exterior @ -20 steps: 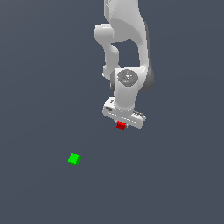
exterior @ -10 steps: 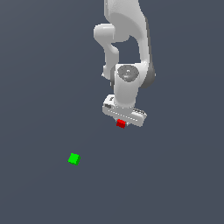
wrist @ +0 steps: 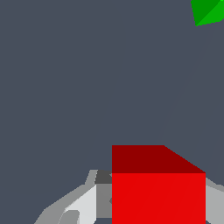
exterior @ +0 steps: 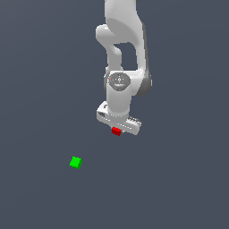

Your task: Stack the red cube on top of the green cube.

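At the lower right of the wrist view the red cube (wrist: 158,188) fills the frame between the grey fingers (wrist: 81,205), which flank it closely and appear to be pinching it; that grip is what the carry needs; in the exterior view the same cube (exterior: 116,131) shows just under the gripper (exterior: 118,129) at centre, seemingly lifted off the desk (exterior: 179,188); farther off, toward the lower left, the green cube (exterior: 75,162) sits alone on the desk, well apart; it shows at the wrist view's upper right corner (wrist: 209,11), so the carry must head that way.
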Motion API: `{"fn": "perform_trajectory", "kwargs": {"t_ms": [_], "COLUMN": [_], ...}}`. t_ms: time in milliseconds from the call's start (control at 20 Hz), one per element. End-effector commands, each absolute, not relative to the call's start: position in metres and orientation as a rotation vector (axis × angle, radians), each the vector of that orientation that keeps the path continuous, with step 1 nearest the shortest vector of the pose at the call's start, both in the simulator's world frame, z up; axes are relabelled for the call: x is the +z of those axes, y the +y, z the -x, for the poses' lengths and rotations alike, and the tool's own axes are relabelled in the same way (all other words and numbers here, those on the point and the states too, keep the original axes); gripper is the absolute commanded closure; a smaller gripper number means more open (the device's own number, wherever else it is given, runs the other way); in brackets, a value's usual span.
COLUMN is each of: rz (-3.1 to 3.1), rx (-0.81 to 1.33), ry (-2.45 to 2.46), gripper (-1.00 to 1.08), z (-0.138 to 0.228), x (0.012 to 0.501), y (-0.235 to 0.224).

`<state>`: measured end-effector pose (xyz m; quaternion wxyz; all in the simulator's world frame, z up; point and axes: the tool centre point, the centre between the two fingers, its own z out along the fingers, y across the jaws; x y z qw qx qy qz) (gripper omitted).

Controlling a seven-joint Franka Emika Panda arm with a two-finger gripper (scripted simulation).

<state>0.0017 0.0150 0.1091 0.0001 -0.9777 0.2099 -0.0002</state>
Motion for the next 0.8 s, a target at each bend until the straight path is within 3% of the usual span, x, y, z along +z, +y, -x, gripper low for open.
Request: {"fn": "perform_trajectory", "kwargs": {"t_ms": [0,750], "rz": [3.072,3.072], "rx": [-0.001,-0.001], "ry": [0.66,0.659], "gripper": [1.08,1.08], "z": [-0.011,-0.079], "x": [0.106,0.081], "y": [-0.001,-0.105]}}
